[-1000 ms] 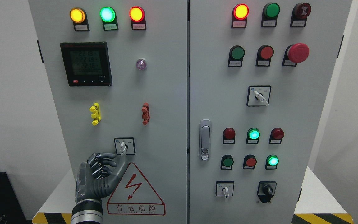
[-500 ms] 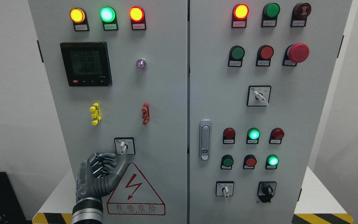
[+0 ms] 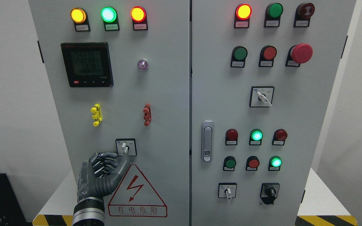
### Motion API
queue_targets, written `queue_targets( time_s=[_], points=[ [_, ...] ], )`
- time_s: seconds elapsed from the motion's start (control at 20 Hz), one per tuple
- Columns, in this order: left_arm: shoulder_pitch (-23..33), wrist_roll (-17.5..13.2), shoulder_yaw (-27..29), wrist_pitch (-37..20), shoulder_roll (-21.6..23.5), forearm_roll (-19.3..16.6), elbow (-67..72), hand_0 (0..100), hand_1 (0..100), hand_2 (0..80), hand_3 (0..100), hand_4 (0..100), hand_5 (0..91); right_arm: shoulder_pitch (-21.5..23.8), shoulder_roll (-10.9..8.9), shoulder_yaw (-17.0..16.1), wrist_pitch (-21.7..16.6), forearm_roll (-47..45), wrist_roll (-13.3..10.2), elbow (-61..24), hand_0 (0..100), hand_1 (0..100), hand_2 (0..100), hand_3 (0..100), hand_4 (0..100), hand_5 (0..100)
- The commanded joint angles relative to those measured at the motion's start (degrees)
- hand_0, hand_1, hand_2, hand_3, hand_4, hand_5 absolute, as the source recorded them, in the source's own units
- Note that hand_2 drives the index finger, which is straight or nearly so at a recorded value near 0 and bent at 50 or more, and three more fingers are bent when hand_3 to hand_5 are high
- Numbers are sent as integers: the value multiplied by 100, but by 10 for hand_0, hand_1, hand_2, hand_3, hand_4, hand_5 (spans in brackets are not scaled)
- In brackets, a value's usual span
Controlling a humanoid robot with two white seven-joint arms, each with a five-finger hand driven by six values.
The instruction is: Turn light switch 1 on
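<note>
Light switch 1 (image 3: 126,147) is a small white rotary knob in a black-framed square plate, low on the left door of the grey cabinet (image 3: 168,94). The knob points almost straight down. My left hand (image 3: 121,157) comes up from the bottom left and sits just under the switch plate. Its outer fingers are curled into the palm, the index finger (image 3: 113,155) points right, and the thumb (image 3: 125,161) reaches up to the plate's lower edge. Nothing is held between them, and the knob stands just above the fingertips. My right hand is out of view.
A red-edged warning triangle (image 3: 136,193) sits right of my wrist. Above are yellow (image 3: 96,115) and red (image 3: 147,115) clips, a meter (image 3: 87,64) and lit lamps. The right door carries a handle (image 3: 207,141), buttons, selector switches and a red emergency stop (image 3: 301,53).
My left hand has stayed in place under the switch, and the thumb tip is still at the plate's lower edge. The knob has not turned.
</note>
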Motion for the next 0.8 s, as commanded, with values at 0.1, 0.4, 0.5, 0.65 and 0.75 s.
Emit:
queue_targets(
  time_s=[0.1,0.4,0.5,0.65,0.75],
  points=[
    [-50,-1,-193,4,-3,5,127,172,775,541,805,880,691,0,0,0,5,-141,3,0,0,0,0,0,0,0],
    [-94,7,-202,74,-12,14,127,173,773,552,817,890,692,0,0,0,5,-141,3,0,0,0,0,0,0,0],
    [-120,7,-202,145,-12,14,127,173,773,554,818,890,692,0,0,0,5,-141,3,0,0,0,0,0,0,0],
    [-129,7,-202,154,-12,14,127,173,771,557,822,892,693,0,0,0,5,-141,3,0,0,0,0,0,0,0],
    [-138,7,-202,154,-12,14,136,174,764,560,825,893,693,0,0,0,5,-141,3,0,0,0,0,0,0,0]
  ],
)
